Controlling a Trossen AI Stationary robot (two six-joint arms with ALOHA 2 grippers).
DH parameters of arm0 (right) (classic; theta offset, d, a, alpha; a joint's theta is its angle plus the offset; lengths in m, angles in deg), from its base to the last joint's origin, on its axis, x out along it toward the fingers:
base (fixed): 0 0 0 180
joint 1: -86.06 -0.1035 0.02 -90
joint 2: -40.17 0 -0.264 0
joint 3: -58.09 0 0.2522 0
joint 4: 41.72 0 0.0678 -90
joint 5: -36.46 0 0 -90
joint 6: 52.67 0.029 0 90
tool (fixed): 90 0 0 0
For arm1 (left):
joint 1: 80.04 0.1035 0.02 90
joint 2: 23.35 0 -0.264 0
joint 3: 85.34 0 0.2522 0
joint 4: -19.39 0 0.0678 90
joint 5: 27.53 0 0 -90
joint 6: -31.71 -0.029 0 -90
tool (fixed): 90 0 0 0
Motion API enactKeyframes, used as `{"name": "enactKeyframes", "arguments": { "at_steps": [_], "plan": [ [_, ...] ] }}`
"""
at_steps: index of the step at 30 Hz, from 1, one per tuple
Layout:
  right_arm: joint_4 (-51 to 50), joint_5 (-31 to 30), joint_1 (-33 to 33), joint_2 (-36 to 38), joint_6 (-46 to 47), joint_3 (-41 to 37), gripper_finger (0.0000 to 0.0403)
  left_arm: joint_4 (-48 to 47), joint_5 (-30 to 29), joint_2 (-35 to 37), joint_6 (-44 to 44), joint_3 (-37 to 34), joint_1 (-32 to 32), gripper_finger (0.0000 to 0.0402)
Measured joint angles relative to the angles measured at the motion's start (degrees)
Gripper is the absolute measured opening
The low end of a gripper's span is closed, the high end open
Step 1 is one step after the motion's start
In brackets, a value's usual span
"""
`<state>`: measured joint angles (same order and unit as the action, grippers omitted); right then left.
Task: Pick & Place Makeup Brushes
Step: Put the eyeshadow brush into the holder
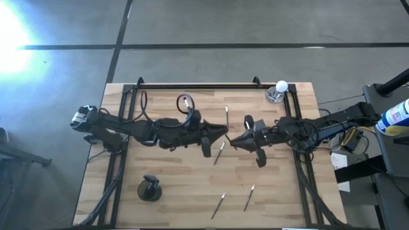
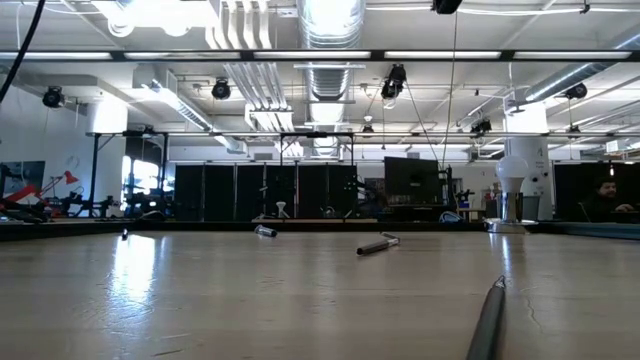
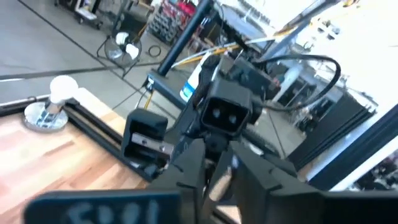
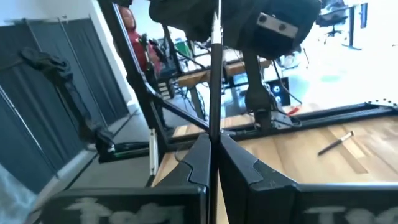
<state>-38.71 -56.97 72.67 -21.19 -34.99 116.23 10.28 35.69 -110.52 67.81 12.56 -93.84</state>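
Here, right end effector (image 1: 234,142) pinching a thin dark brush (image 4: 215,93) together, left end effector (image 1: 223,133) facing it mid-table, fingers unclear, slim metallic-tipped brushes (image 1: 218,204) lying on pale wooden table (image 1: 179,185).

Table (image 1: 185,182): pale wood planks, low sheen. Brushes (image 1: 218,153): dark matt handles, ends probably metal. Frame (image 1: 192,84): black metal.

High view: straight down, far off, whole counter (image 1: 192,172) and both arms in frame. Low view: at counter level, looking level across the wood into the room; near brush (image 2: 487,320) close to lens. Left wrist view: close, faces the right pincer (image 3: 217,177) and the bulb (image 3: 59,90) at the counter's corner. Right wrist view: close, faces the left arm. Bulb shared by high, low and left wrist views.
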Motion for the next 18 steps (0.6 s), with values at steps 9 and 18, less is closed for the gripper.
{"name": "enactKeyframes", "arguments": {
  "at_steps": [9, 18],
  "plan": [
    [4.92, -3.56, 0.00, 0.02, 0.15, 0.00, 0.0013, 2.56, 0.22, -0.23, -0.88, 0.04, 0.46, 0.0116],
    [7.80, -5.82, 0.04, -0.38, 1.20, 0.00, 0.0013, 7.16, 0.35, -0.58, -4.99, 0.02, 1.50, 0.0112]
  ]
}}
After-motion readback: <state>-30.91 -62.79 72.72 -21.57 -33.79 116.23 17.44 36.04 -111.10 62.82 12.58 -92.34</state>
